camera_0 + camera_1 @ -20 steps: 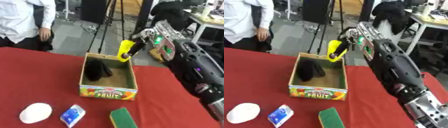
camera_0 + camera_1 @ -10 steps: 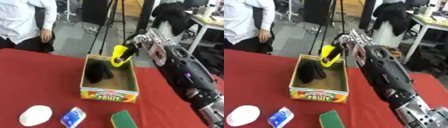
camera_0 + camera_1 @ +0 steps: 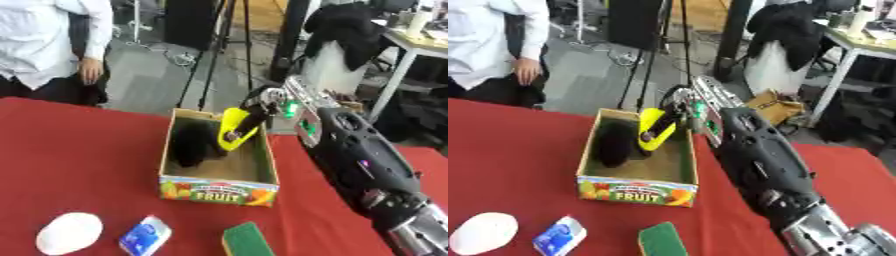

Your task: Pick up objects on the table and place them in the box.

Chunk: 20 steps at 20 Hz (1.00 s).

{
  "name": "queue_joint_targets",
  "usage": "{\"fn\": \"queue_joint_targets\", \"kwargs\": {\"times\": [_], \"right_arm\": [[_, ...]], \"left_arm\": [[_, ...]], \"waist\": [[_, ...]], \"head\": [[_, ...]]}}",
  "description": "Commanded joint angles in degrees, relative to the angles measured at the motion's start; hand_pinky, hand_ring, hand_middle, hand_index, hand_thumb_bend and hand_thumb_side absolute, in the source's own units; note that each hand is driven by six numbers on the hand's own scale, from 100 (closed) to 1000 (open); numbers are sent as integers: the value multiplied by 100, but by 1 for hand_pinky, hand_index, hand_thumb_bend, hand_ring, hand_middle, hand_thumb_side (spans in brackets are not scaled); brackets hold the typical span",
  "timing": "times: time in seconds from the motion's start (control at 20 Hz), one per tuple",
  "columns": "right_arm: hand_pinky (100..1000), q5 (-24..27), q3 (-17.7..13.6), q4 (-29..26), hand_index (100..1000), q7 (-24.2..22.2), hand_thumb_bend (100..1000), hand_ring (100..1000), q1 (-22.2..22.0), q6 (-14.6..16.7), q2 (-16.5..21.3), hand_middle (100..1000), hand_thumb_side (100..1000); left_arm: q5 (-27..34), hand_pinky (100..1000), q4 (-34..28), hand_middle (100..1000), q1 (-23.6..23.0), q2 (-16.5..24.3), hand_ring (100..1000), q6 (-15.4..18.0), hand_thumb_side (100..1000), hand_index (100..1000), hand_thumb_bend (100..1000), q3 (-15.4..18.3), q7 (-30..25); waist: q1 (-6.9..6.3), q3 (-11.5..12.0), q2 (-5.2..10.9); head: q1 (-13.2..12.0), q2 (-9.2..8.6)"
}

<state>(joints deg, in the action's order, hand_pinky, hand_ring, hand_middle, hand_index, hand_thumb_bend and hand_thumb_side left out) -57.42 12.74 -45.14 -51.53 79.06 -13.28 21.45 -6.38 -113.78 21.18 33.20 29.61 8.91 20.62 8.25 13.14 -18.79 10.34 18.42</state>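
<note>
I am holding the yellow thing (image 3: 234, 129) over the box (image 3: 219, 188), my right hand's (image 3: 259, 111) fingers pinching it — placing step; next I am uncurling them to drop it.

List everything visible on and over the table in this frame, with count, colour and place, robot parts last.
Table: one, red cloth top, fills the lower view.
Box: one, cardboard with a FRUIT label, centre of the table.
Dark object: one, black, inside the box at its left side.
Yellow object: one, yellow, held over the box's far right part.
White object: one, white oval, near left of the table.
Packet: one, blue and white, right of the white object.
Sponge: one, green, near edge in front of the box.
Right hand: one, black and silver, fingers curled round the yellow object above the box.
Left hand: not in view.
</note>
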Motion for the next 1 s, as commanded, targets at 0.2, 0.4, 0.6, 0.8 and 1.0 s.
{"fn": "queue_joint_targets", "kwargs": {"times": [0.2,0.4,0.6,0.8,1.0], "right_arm": [[782,-121,-107,74,885,-43,161,865,55,-65,73,741,652],[785,-210,-168,61,882,-43,162,866,18,-86,83,739,660],[798,-368,-220,-3,894,-43,188,888,-2,-109,115,772,673],[809,-505,-298,-121,956,-3,253,907,-22,-103,133,887,714],[815,-564,-332,-144,987,130,300,917,-41,-90,144,916,734]], "left_arm": [[-21,928,-81,805,56,61,950,13,983,861,100,15,-6],[-33,927,-81,805,68,46,950,18,984,861,100,4,-10],[-45,926,-81,805,66,40,950,22,984,861,100,8,-3],[-55,927,-81,805,75,37,950,26,983,862,100,7,2],[-66,927,-81,806,72,38,950,34,983,862,100,14,12]], "waist": [[-99,29,54],[-101,62,21],[-108,73,-1],[-122,75,-18],[-132,77,-31]], "head": [[67,-66],[107,-122],[125,-139],[126,-130],[123,-103]]}}
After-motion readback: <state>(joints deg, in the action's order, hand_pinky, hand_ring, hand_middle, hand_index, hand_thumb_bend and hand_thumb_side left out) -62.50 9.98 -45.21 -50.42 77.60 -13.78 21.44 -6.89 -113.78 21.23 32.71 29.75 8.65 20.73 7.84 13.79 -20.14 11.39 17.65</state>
